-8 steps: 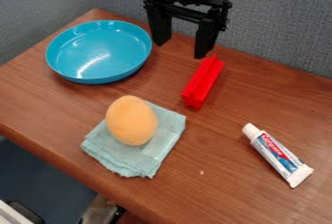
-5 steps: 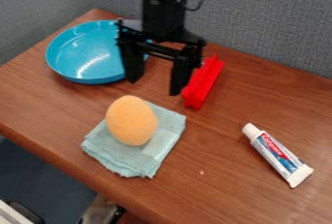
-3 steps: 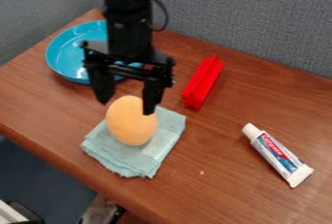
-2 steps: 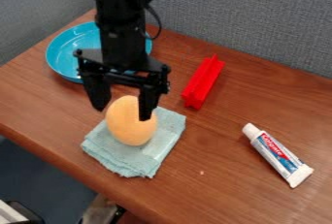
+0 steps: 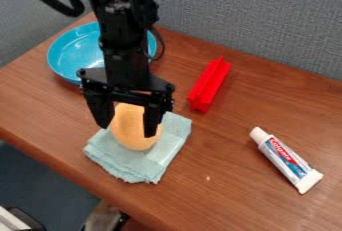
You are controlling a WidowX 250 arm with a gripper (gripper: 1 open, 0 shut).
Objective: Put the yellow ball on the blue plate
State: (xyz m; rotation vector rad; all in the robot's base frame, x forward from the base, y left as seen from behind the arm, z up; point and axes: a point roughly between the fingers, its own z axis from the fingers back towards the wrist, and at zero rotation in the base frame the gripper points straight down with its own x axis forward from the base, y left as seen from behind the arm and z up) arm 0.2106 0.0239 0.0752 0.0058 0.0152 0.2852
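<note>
Since the earlier frame, gripper [image 5: 123,122] came from above the red block [image 5: 207,83] down over yellow ball [image 5: 131,127], jaws wide either side, holding nothing. Ball sat on teal cloth [image 5: 147,155]. Reach step; next: close, lift toward blue plate [image 5: 70,55].

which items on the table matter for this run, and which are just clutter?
Job items:
- yellow ball, sitting on the cloth, open gripper straddling it
- blue plate, empty, behind the arm

Clutter:
- pale teal cloth under the ball
- red block
- toothpaste tube
</note>
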